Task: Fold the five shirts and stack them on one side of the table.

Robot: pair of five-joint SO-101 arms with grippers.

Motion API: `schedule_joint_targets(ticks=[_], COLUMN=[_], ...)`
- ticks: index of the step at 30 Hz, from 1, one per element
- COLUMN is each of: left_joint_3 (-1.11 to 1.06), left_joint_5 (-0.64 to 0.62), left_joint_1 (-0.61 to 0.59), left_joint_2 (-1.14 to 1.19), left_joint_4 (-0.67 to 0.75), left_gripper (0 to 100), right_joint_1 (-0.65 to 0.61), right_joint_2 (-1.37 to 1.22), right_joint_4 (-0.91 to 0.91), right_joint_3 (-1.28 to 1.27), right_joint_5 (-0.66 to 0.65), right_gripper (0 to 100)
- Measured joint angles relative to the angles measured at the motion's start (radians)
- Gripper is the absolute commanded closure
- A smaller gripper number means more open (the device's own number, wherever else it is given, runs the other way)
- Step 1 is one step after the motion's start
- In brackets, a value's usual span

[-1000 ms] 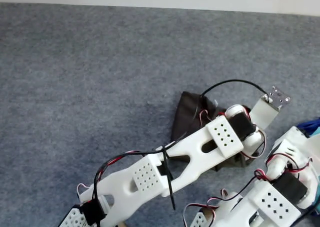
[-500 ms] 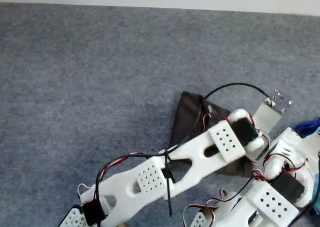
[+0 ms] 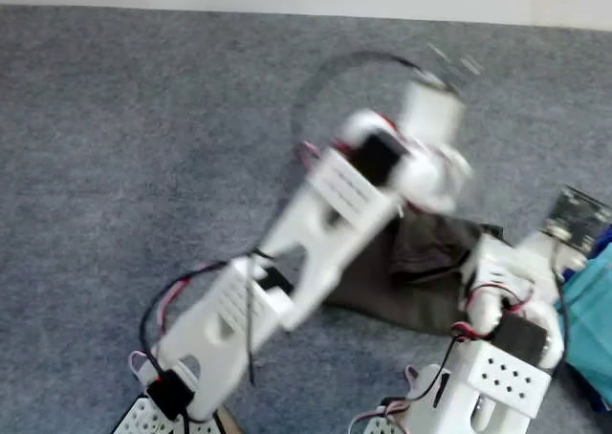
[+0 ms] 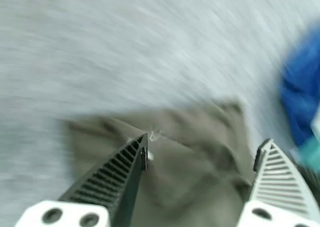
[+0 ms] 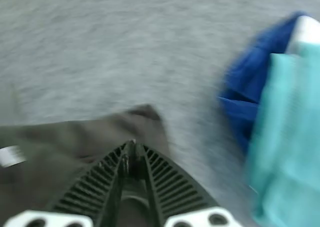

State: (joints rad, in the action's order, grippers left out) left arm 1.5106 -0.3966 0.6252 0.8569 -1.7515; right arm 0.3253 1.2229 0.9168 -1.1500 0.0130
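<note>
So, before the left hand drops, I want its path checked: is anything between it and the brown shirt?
Nothing visible does. The open left hand hangs directly over the brown shirt; the blue shirt lies off to the side.

No text, number or sign is showing clearly enough to be read in any view. A small white label (image 5: 10, 156) is lying on the brown shirt (image 5: 75, 137), but any print on it is blurring past reading.
</note>
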Motion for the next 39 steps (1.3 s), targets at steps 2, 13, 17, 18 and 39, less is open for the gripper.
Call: schedule_joint_targets(ticks=[2,13,17,18,39], left_joint_3=[0.002,-0.259,-0.427,-0.462,-1.069], left_joint_5=[0.000,-0.002,0.000,0.000,0.054], left_joint_1=[-0.109,-0.364,-0.411,-0.414,-0.292], left_joint_2=[0.000,0.000,0.000,0.000,-0.404], left_joint_4=[-0.002,-0.002,-0.002,-0.002,0.031], left_gripper=[66,97,99,99,99], right_joint_1=[-0.089,-0.313,-0.388,-0.402,-0.535], right_joint_2=[-0.002,-0.009,-0.127,-0.172,-0.598], right_joint_4=[0.000,-0.075,-0.081,-0.089,-0.175], right_joint_3=[-0.011,-0.015,-0.015,-0.015,0.083], right_joint_5=[-0.017,-0.025,-0.031,-0.031,-0.031], right_gripper=[99.2,99.2,99.2,99.2,99.2])
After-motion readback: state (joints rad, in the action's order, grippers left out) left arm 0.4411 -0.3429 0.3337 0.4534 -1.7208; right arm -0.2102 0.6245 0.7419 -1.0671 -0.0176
